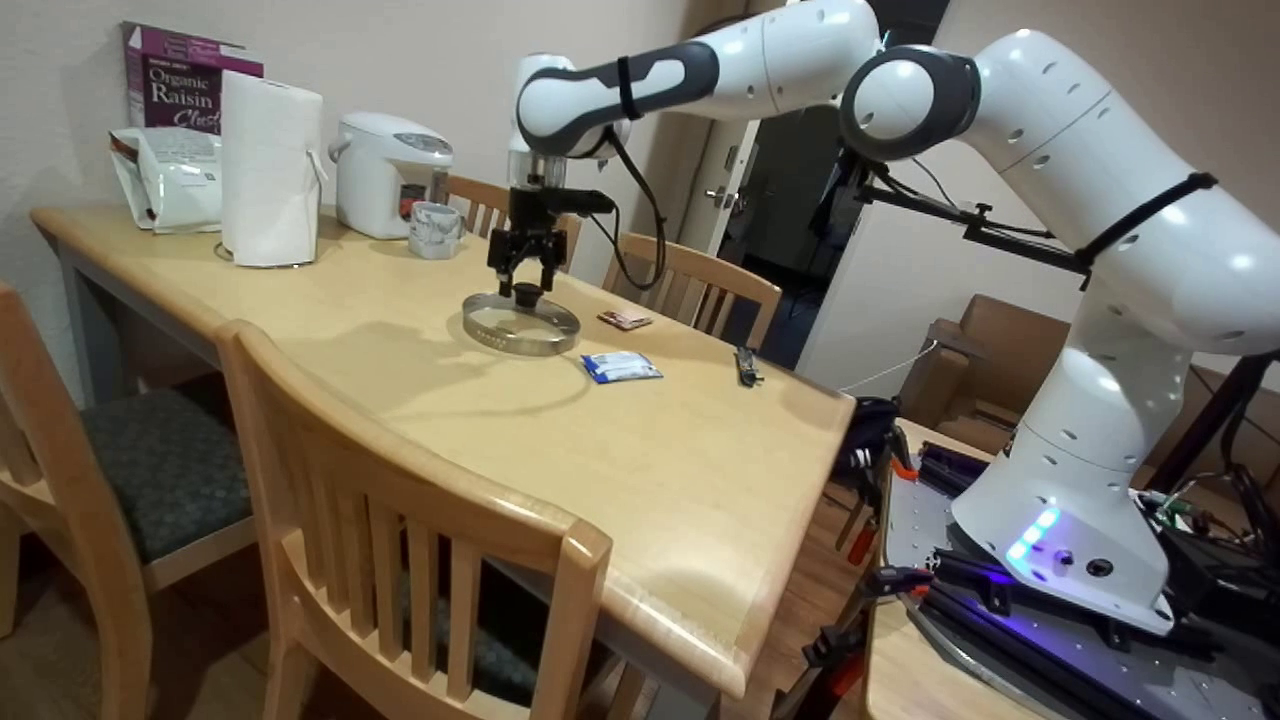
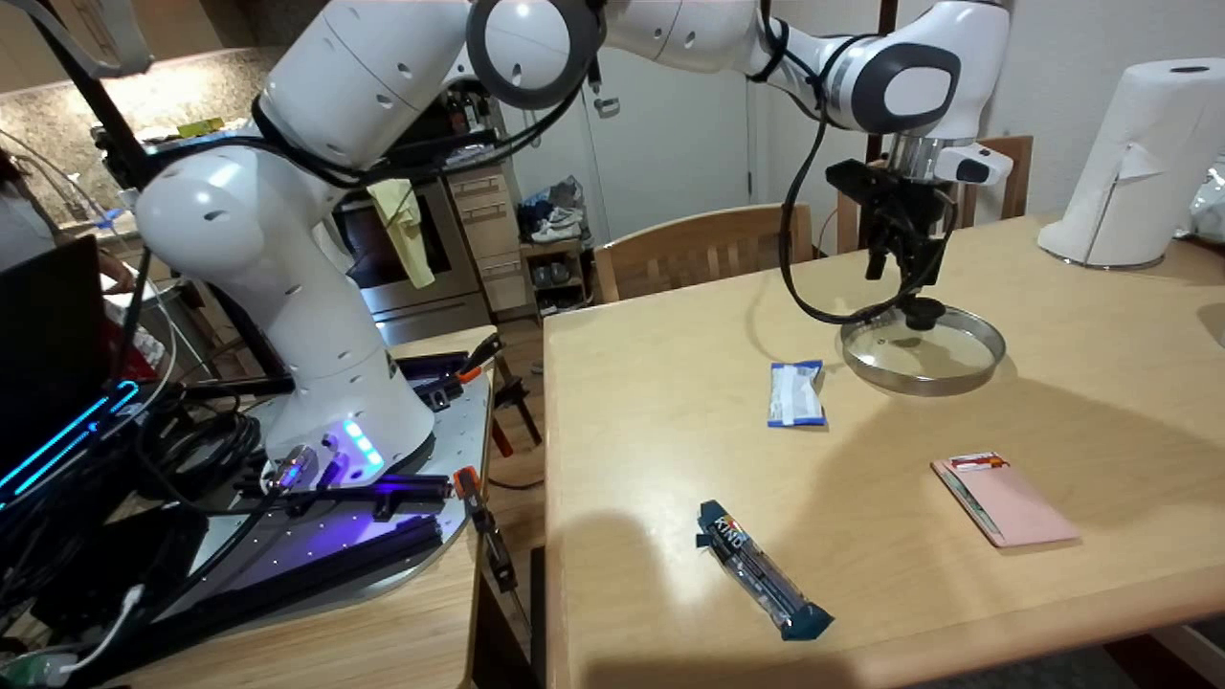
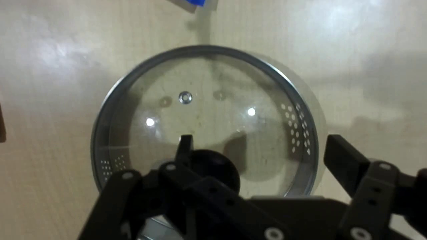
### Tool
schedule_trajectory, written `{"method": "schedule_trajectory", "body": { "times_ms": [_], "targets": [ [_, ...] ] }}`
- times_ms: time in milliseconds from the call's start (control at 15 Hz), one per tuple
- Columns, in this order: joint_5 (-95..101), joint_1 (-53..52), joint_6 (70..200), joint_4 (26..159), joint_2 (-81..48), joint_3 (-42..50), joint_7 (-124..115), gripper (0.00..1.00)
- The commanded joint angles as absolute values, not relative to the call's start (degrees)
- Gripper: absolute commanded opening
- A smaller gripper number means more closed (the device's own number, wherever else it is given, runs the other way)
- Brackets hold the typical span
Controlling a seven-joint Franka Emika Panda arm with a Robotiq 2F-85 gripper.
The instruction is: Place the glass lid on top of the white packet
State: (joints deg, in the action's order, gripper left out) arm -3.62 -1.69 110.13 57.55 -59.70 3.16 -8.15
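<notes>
Glass lid, metal rim, dark knob upward: on the table, near the white packet but apart from it.
White packet, blue ends: flat on the same table.
Jaws, one set: over the lid, spread wide, holding nothing; one fingertip close beside the knob, the other well apart from it. Contact at the nearer tip cannot be made out, the wrist view being dark there.
Further items on the table: KIND bar, dark wrapper; pink card holder; paper towel roll, upright; white hot-water dispenser; patterned mug, near the dispenser.
</notes>
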Motion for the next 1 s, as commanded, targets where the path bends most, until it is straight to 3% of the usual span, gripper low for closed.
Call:
{"method": "schedule_trajectory", "body": {
  "times_ms": [0,333,400,933],
  "targets": [
    [-3.02,-1.58,119.15,64.74,-56.85,2.31,-7.51,1.0],
    [-1.81,-2.23,121.88,70.28,-52.58,3.68,-9.67,1.0],
    [-2.51,-1.51,120.22,64.45,-56.78,2.62,-8.54,1.0],
    [-2.4,-1.46,120.25,66.98,-54.73,2.92,-8.59,1.0]
  ]
}}
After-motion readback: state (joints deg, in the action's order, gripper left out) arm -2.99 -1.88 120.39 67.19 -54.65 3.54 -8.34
